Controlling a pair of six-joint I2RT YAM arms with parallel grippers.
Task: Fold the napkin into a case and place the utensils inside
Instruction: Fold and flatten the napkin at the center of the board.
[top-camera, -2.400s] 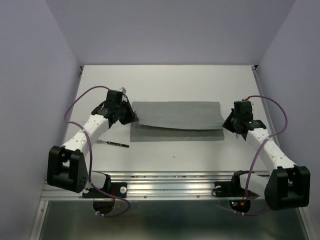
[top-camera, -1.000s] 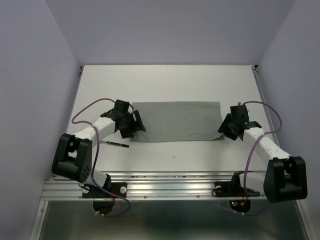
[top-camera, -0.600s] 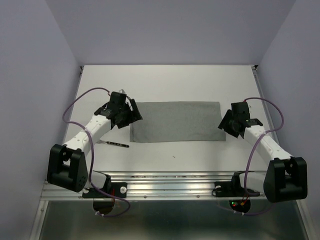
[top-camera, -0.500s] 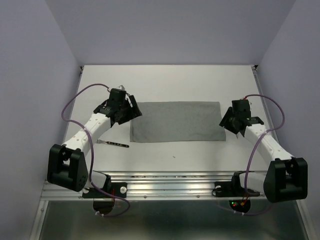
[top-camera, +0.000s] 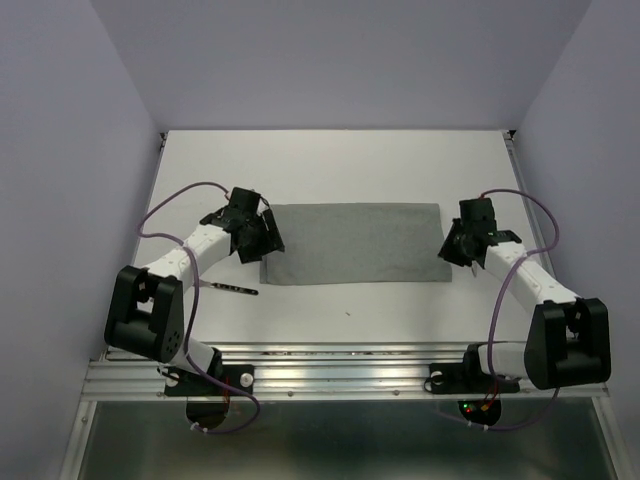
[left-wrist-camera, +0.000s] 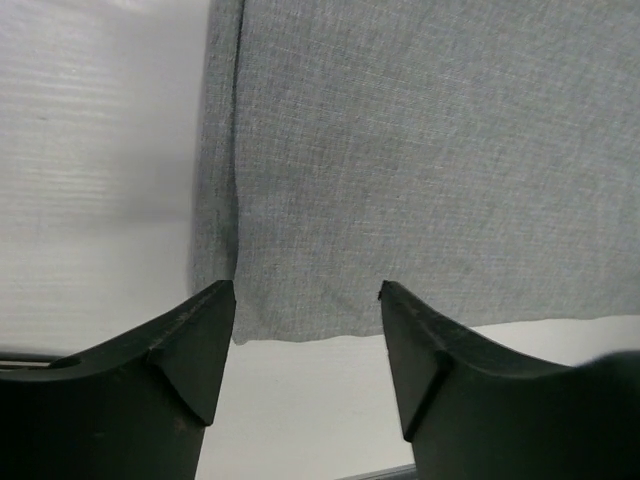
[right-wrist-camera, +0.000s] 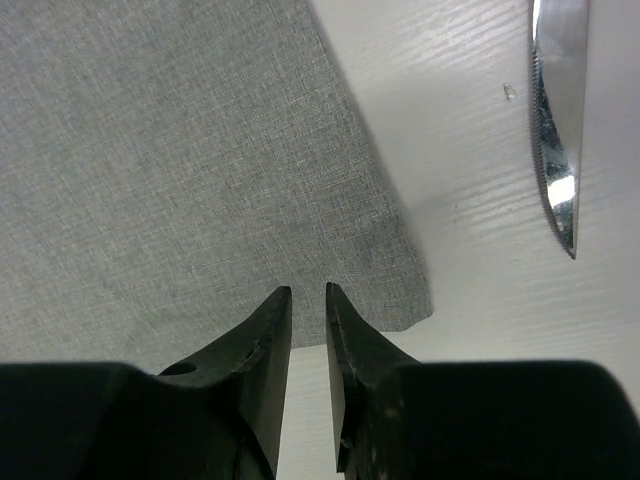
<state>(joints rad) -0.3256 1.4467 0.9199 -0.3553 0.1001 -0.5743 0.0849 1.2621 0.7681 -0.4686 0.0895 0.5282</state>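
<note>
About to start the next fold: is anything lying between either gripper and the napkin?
Nothing visible. The left gripper and right gripper are at opposite ends of the napkin; the knife blade lies clear of it.

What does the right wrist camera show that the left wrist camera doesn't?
Only the right wrist view: a serrated knife blade on the table past the napkin corner, and the right gripper, jaws nearly together. Only the left wrist view: a layered fold along the napkin's side edge, and the left gripper, jaws wide. Both: grey napkin flat on white table.
</note>
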